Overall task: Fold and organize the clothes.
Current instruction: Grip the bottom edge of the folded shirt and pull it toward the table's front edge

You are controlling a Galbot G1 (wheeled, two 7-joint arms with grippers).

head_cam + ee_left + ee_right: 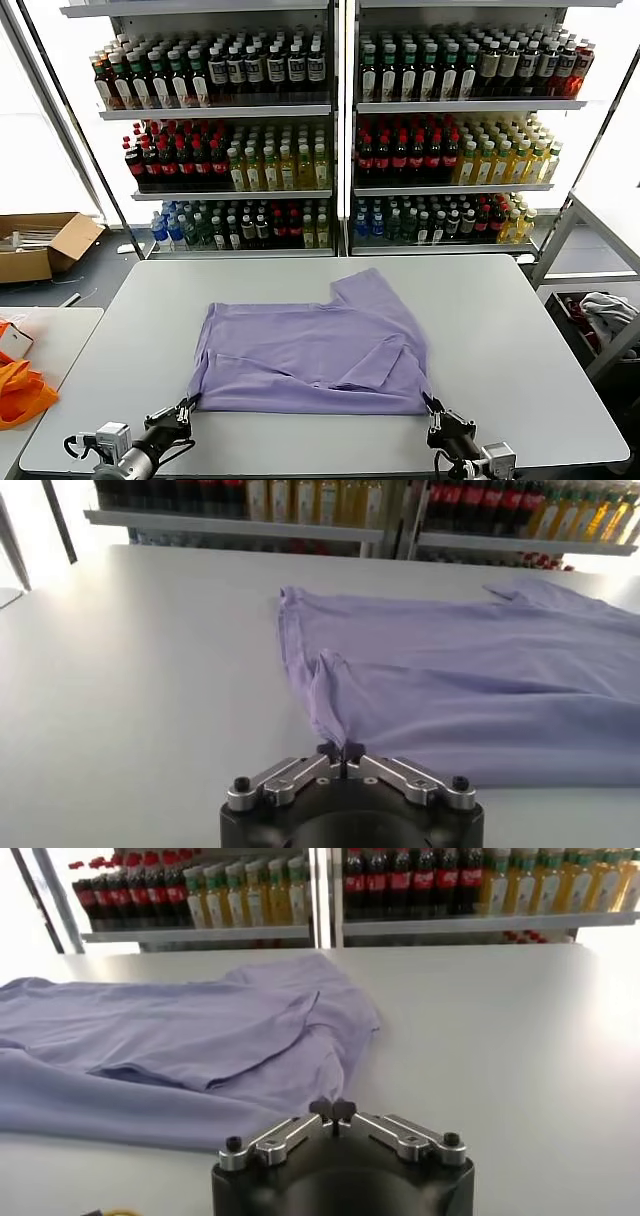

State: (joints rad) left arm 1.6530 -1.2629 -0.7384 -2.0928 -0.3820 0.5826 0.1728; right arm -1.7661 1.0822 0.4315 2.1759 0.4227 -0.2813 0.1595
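Shelves [330, 110] packed with bottled drinks fill the far wall behind a wide pale grey table [500, 330]. On the table lies a light purple T-shirt [310, 350], spread across the middle and partly folded, with one sleeve reaching toward the far right and loose layers lapped over each other on its right half. At the near left corner of the shirt, the left gripper [187, 405] has its fingers clenched on the hem, pinching up a small peak of fabric, as the left wrist view shows [338, 750]. At the near right corner, the right gripper [433, 407] is likewise clenched on the shirt's edge, its tips meeting at the fabric in the right wrist view [333, 1110]. Off to the left, a cardboard box [45, 245] sits on the floor and an orange cloth [22, 390] lies on a side table.
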